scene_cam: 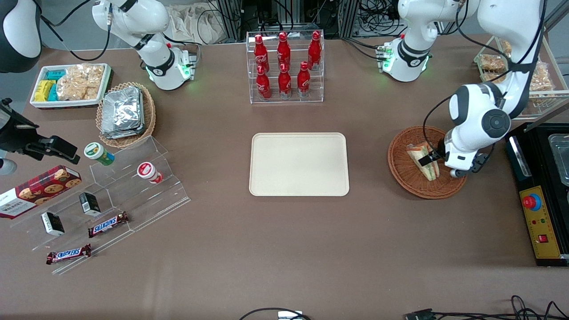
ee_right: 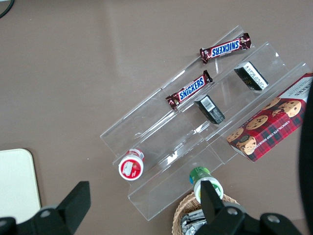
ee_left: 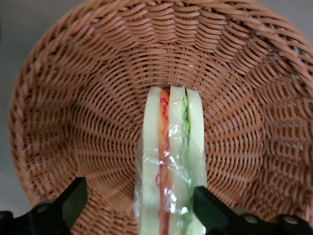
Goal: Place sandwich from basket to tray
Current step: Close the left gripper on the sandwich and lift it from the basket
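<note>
The fingers [ee_left: 138,208] are above the sandwich [ee_left: 170,161] in the basket [ee_left: 73,98], spread wider than it.

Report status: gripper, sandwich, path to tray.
Gripper open, above the sandwich in the basket. Sandwich not yet gripped. Tray bare; nothing between basket and tray.

table [scene_cam: 284,249]: brown | on it: tray [scene_cam: 298,164], basket [scene_cam: 406,171], bottle rack [scene_cam: 285,66]
</note>
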### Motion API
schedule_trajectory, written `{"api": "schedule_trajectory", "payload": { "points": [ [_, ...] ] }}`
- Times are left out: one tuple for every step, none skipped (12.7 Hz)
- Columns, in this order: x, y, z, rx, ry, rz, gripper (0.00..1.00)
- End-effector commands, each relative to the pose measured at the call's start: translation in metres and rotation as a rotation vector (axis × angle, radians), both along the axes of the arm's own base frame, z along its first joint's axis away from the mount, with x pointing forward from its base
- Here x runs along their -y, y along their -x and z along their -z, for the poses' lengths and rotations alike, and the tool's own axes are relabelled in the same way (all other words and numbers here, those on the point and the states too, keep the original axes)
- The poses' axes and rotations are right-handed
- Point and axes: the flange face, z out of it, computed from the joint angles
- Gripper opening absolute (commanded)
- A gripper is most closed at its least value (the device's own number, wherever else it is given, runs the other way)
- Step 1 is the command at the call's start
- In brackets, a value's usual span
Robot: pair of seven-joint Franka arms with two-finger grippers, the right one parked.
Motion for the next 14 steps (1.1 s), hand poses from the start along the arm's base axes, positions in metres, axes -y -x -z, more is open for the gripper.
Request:
{"api": "schedule_trajectory", "payload": {
  "points": [
    [0.004, 0.0, 0.008, 0.001, -0.014, -0.014, 1.0],
    [0.004, -0.001, 0.007, 0.004, -0.014, -0.016, 1.0],
    [0.004, -0.002, 0.006, 0.005, -0.014, -0.014, 1.0],
    [0.004, -0.003, 0.005, 0.007, -0.014, -0.014, 1.0],
    [0.004, -0.005, 0.001, 0.013, -0.013, -0.011, 1.0],
    [0.006, -0.008, -0.003, 0.021, -0.012, -0.007, 1.0],
    [0.011, -0.011, -0.007, 0.028, -0.013, 0.004, 1.0],
    [0.012, -0.013, -0.011, 0.036, -0.013, 0.007, 1.0],
    [0.014, -0.015, -0.017, 0.039, -0.014, -0.004, 1.0],
    [0.019, -0.017, -0.02, 0.024, -0.019, -0.011, 1.0],
    [0.022, -0.02, -0.022, 0.018, -0.022, -0.013, 1.0],
    [0.022, -0.02, -0.021, 0.016, -0.022, -0.015, 1.0],
    [0.022, -0.02, -0.019, 0.015, -0.023, -0.017, 1.0],
    [0.022, -0.018, -0.016, 0.009, -0.024, -0.022, 1.0]
  ]
}}
